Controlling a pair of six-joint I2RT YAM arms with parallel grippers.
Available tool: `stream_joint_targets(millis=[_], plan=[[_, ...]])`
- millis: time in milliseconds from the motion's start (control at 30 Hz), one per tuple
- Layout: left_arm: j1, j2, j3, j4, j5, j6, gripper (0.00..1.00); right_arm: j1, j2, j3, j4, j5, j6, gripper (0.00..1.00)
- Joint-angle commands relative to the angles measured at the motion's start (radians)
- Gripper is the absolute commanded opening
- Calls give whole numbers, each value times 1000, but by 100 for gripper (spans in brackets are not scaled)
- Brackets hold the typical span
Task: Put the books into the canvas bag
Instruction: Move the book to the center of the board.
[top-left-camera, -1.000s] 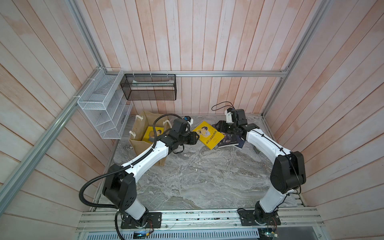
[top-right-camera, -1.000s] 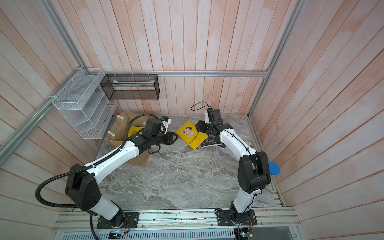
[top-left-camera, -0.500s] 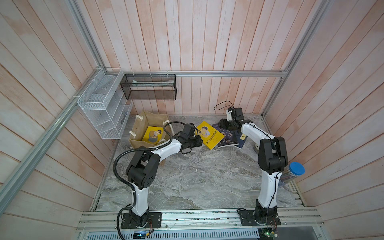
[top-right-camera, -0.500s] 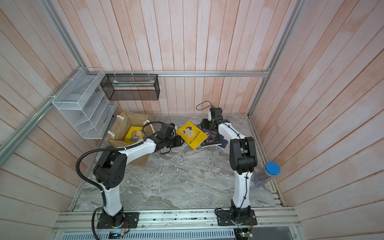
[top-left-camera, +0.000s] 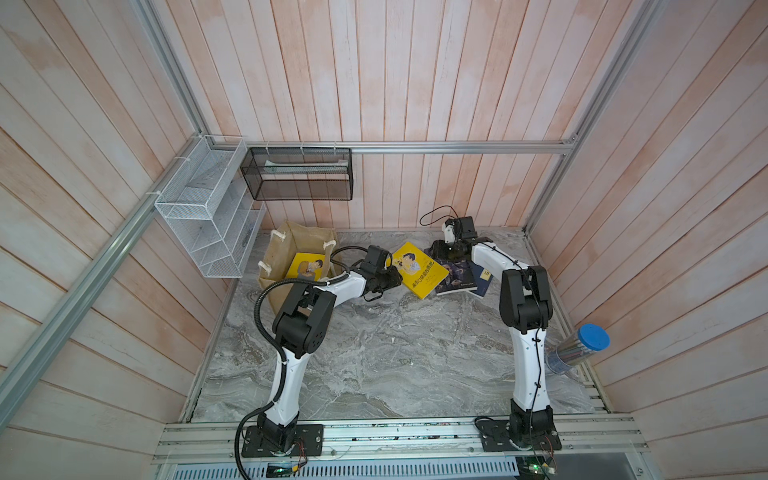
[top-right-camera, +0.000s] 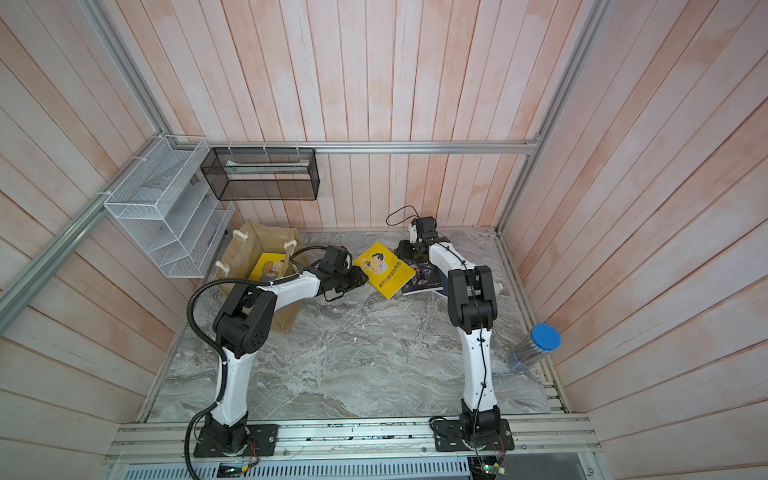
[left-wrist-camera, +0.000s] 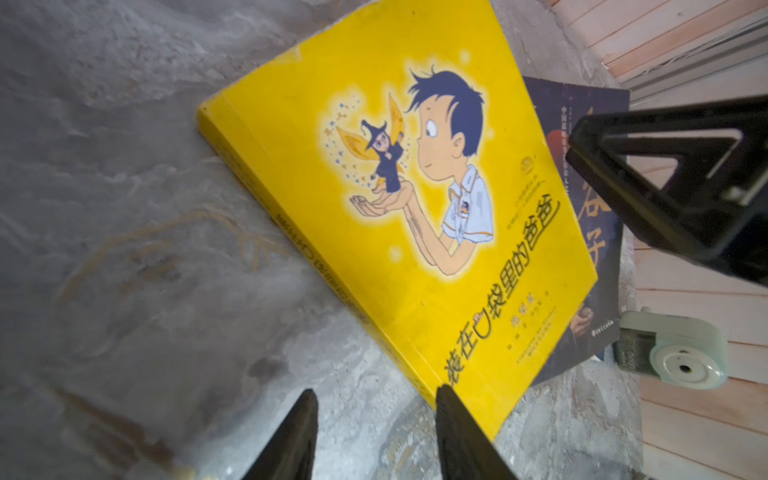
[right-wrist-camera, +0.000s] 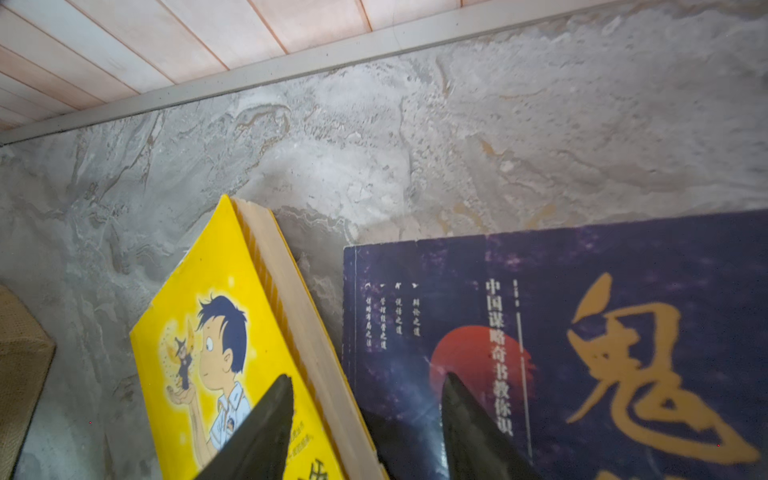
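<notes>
We are at the far end of the bench (top-left-camera: 395, 357); the canvas bag (top-left-camera: 280, 253) stands at 10 o'clock, mouth up, with one yellow book (top-left-camera: 308, 266) already lying inside it; in both top views the bag is well apart from the pile that remains. That pile sits at 1 o'clock; on top lies the yellow cartoon book (top-left-camera: 419, 270), tilted, its page edge propped on the purple book (right-wrist-camera: 582, 332) and its spine side down on the bench; a navy book (top-left-camera: 483, 277) peeks out underneath.

Now the relation that matters; the yellow cartoon book's long axis runs roughly from 10 to 4 o'clock in a top view (top-right-camera: 384, 270), and its spine faces the left arm (top-left-camera: 345, 286). The left jaws stand apart with nothing between them; the book lies at about 2 o'clock from them, just beside, and one of the fingers (left-wrist-camera: 461, 436) is close to the spine corner by the title; whether it touches, we cannot tell.

The right arm (top-left-camera: 492, 259) reaches in from the other side; its jaws are apart too, astride the raised page edge, one finger over the yellow cover (right-wrist-camera: 216, 353) and one over the purple book; no clamp that we can see.

Both arms are near; we judge the left the likelier carrier, since the bag lies at 9 o'clock from the book, on its side.
</notes>
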Motion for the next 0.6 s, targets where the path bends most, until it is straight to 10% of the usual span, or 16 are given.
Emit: stream_joint_targets(millis=[0, 567], plan=[[11, 36, 19, 46, 20, -19, 49, 3, 3, -29, -22, -47, -12, 58], [21, -58, -225, 198, 125, -95, 49, 141, -170, -379, 48, -81, 34, 36]])
